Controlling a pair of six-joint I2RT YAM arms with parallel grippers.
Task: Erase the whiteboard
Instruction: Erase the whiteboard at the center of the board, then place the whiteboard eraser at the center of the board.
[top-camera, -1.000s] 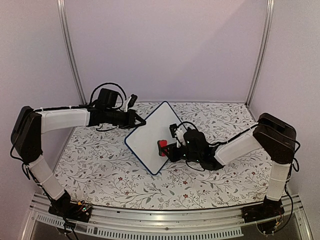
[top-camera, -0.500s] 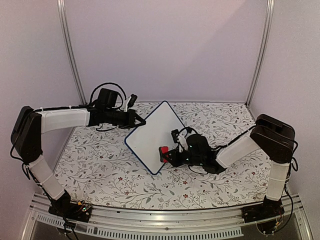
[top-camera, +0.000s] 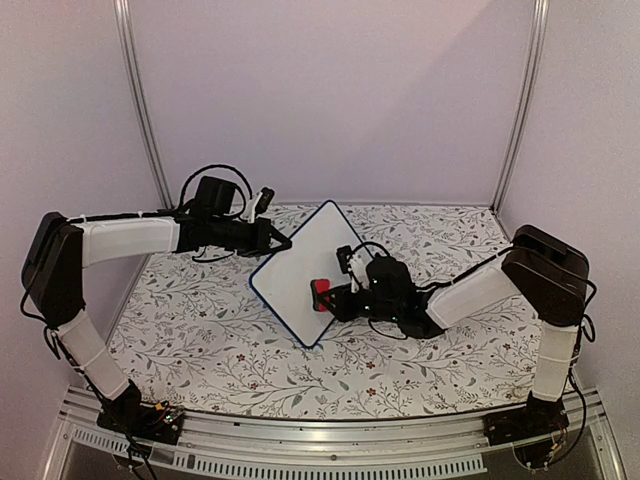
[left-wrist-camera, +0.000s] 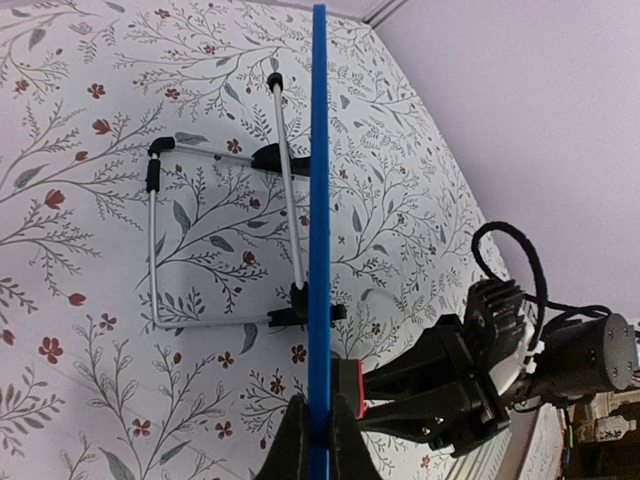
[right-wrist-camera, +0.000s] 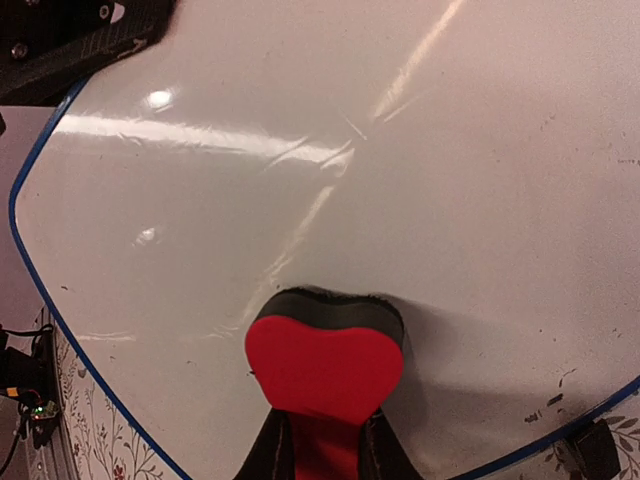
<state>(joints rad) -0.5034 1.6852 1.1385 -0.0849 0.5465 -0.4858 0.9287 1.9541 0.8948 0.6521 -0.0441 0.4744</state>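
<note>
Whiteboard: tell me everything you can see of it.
The whiteboard is a glossy white panel, thin blue frame, rounded corners, tilted over the flowered table. Its face looks clean except for dark specks near one corner. A wire stand folds out behind. The left fingers clamp its edge; the red eraser in the right fingers presses on its face.
</note>
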